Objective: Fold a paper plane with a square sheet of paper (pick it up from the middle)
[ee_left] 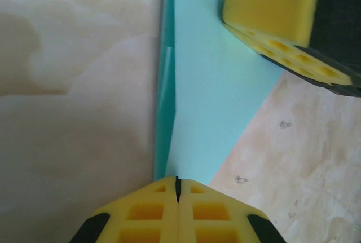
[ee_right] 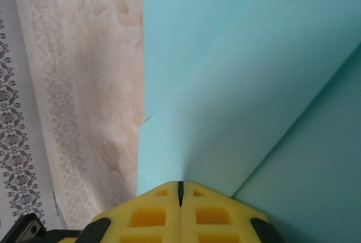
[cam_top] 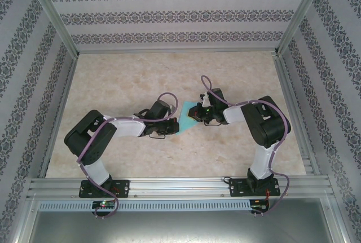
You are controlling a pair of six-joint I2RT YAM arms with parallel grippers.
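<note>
The square sheet of paper point(cam_top: 187, 115) is teal and lies partly folded on the marbled table between my two grippers. My left gripper point(cam_top: 171, 126) is shut, its yellow fingertips point(ee_left: 163, 189) meeting at the narrow near point of the paper point(ee_left: 214, 96), beside a darker raised fold edge point(ee_left: 163, 107). My right gripper point(cam_top: 198, 113) is also shut. Its tips touch the near edge of a large flap point(ee_right: 225, 102) that lies over a lower layer point(ee_right: 316, 169). Each pair of fingers most likely pinches paper. The right gripper's finger point(ee_left: 276, 12) rests on the paper's far part.
The marbled table point(cam_top: 124, 74) is walled by patterned panels and aluminium posts point(cam_top: 51, 12). A metal rail point(cam_top: 180, 185) carrying both arm bases runs along the near edge. Small specks point(ee_left: 241, 180) lie on the table beside the paper.
</note>
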